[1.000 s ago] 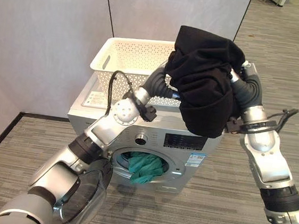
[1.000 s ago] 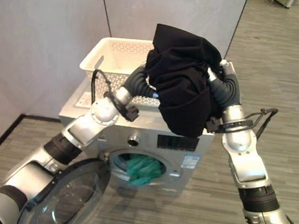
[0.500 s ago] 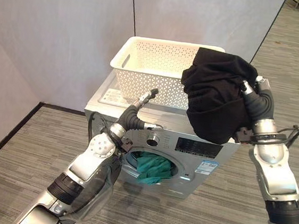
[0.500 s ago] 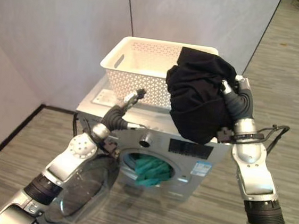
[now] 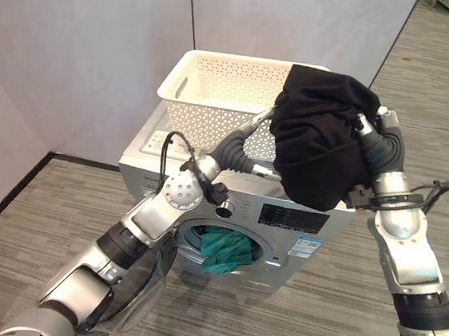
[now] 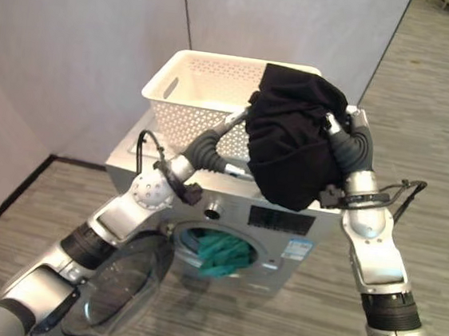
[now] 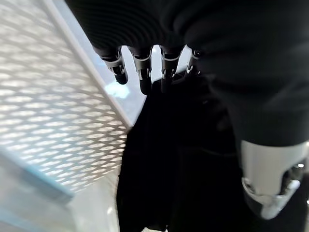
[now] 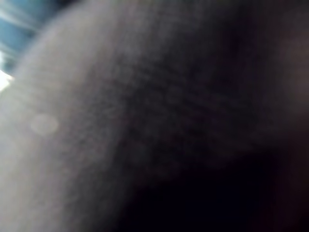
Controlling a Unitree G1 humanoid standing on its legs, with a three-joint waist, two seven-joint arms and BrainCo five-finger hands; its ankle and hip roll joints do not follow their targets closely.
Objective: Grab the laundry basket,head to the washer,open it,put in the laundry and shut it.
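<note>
Black garment (image 5: 317, 142) hangs bunched over the right hand (image 5: 376, 128), above the washer's (image 5: 207, 184) top beside the white laundry basket (image 5: 216, 95); that hand grips it. Teal laundry (image 5: 224, 250) fills the open drum, the door (image 5: 135, 295) swung out. In the left wrist view, the left hand's (image 7: 145, 53) relaxed fingers (image 7: 143, 72) reach just short of the cloth. The right wrist view shows dark fabric (image 8: 193, 121) close up.

The silver washing machine (image 5: 284, 214) stands on grey striped flooring (image 5: 34, 220) — its top carries a white perforated laundry basket (image 5: 216, 95), set toward the back, against the grey partition wall.
</note>
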